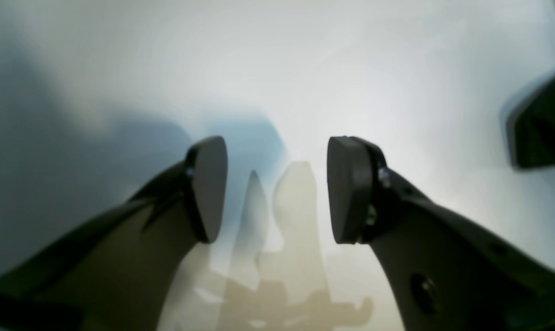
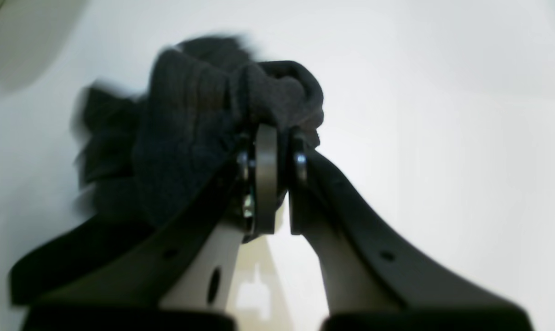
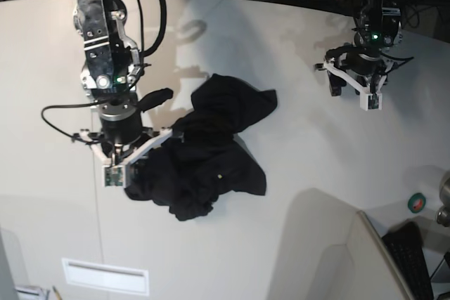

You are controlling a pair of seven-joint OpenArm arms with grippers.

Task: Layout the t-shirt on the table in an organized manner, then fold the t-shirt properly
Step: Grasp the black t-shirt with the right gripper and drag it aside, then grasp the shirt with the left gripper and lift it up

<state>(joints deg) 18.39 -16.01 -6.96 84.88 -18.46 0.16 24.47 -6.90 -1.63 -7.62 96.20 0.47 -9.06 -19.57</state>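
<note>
The right claw (image 2: 277, 151) was clamped on a bunched fold of the black t-shirt (image 3: 211, 145), which lay crumpled on the white table (image 3: 295, 173) beside it. Farther off, the left claw (image 1: 277, 188) stood apart, empty, above bare table.

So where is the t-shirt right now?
In the base view the t-shirt lies crumpled on the table left of centre, one edge pinched in the shut right gripper; the open left gripper is far off at upper right.
</note>
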